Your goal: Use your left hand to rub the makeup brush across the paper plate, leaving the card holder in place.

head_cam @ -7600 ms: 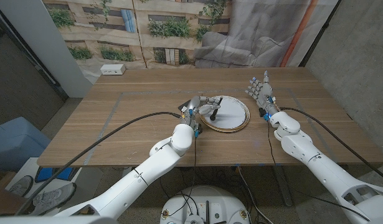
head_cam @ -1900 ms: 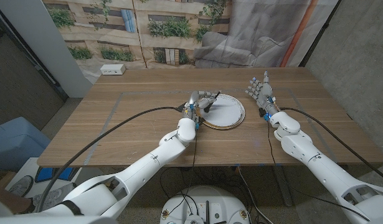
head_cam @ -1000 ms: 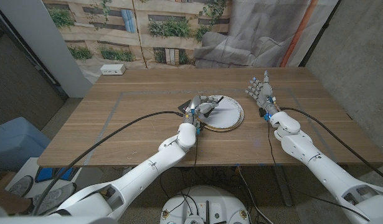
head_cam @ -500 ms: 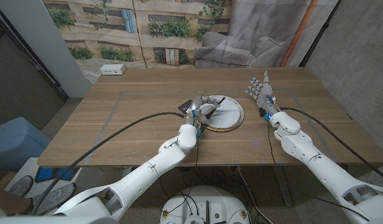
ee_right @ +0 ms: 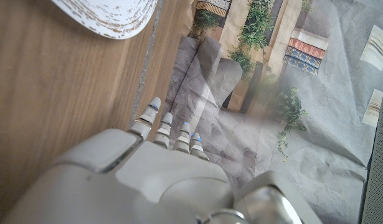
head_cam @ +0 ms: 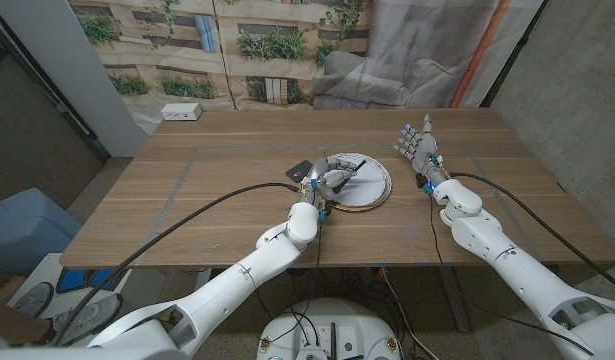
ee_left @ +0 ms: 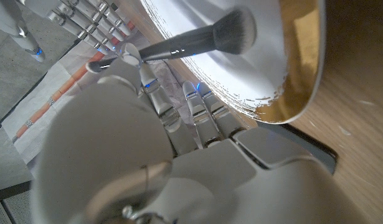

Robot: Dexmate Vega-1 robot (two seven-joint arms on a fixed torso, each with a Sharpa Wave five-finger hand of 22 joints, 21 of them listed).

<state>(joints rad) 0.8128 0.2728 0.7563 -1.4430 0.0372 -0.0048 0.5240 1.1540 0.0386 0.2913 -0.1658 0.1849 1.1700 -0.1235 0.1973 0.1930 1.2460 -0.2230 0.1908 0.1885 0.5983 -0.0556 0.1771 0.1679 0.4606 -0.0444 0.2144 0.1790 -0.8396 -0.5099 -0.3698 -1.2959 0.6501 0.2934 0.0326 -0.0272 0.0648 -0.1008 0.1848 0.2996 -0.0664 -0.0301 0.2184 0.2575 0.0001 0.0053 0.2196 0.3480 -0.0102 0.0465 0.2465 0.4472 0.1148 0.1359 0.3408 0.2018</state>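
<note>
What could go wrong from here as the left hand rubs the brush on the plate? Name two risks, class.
The paper plate lies loose on the table, so the strokes of the makeup brush may drag it along. The card holder lies right beside the left hand, by the plate's rim, so a wide stroke could nudge it.

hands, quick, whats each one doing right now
Left hand: holding the makeup brush, bristles on the paper plate.
Right hand: open, fingers spread, holding nothing.
</note>
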